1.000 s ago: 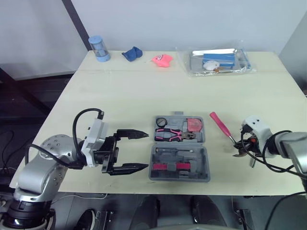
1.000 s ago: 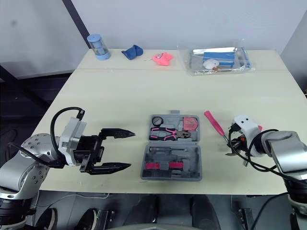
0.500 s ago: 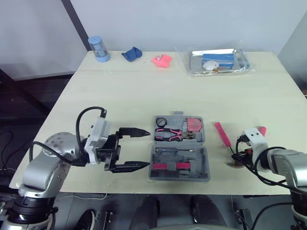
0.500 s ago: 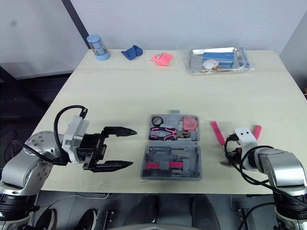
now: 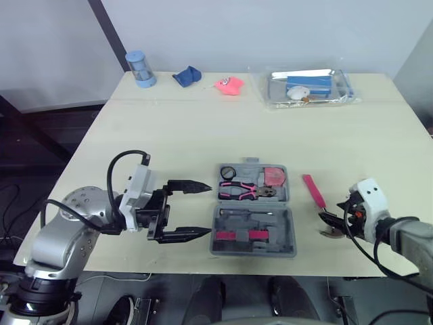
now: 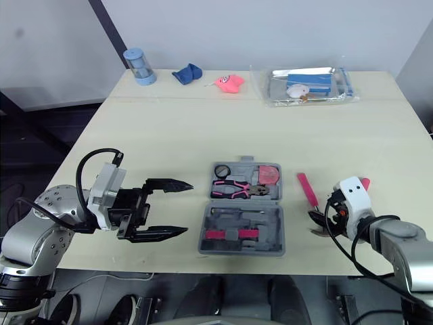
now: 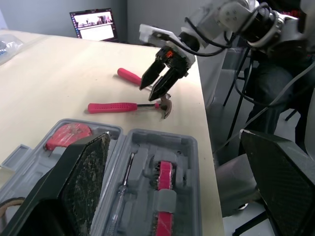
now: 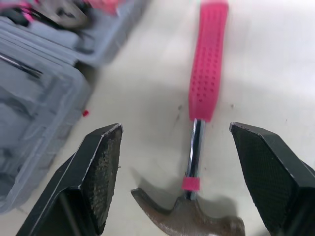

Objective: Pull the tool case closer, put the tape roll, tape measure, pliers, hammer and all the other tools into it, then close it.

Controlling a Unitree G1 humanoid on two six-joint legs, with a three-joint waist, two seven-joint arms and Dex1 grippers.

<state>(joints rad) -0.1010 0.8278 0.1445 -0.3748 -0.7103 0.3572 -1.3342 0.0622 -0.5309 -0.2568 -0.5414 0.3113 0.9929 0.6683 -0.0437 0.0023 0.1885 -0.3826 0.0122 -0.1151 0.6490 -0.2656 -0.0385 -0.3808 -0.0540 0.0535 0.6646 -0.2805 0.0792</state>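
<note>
Black fingers on the right gripper (image 8: 175,129), pads flecked with grey, and between them the hammer (image 8: 204,98): hot pink grip with a dotted pattern, shiny chrome shaft, a pink collar, a dull brown head. Just past the fingertips of the left gripper (image 5: 208,210), black as well, there's the grey tool case (image 5: 254,220). Inside it are pliers (image 5: 237,190) with pink and black handles and a red tape measure (image 5: 274,177). Pale cream table (image 5: 203,128) under everything.
</note>
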